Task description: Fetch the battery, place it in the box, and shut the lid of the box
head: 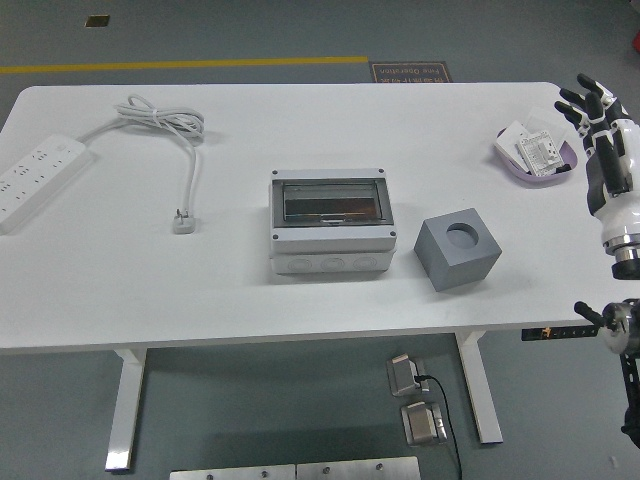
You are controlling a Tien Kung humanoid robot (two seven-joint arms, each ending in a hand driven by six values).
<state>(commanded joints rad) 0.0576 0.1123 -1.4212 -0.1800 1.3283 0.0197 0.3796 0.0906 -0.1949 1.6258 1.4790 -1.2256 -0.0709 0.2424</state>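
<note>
A light-grey box (pixel 331 233) with a dark smoked lid sits left of a slate-grey cube (pixel 457 249) on the white table (pixel 300 130), a lilac tray (pixel 538 152) far right.

I've got only my right arm in shot, coming up along the right edge of the picture. The right hand (pixel 603 125) is raised, its dark fingers (pixel 585 95) spread and pointing up and away from me, nothing in its grasp. The white back of the hand faces the camera, tilted a touch to the left. Below it sits the silver wrist ring (pixel 625 245), then the black forearm hardware dropping toward the lower right corner.
</note>
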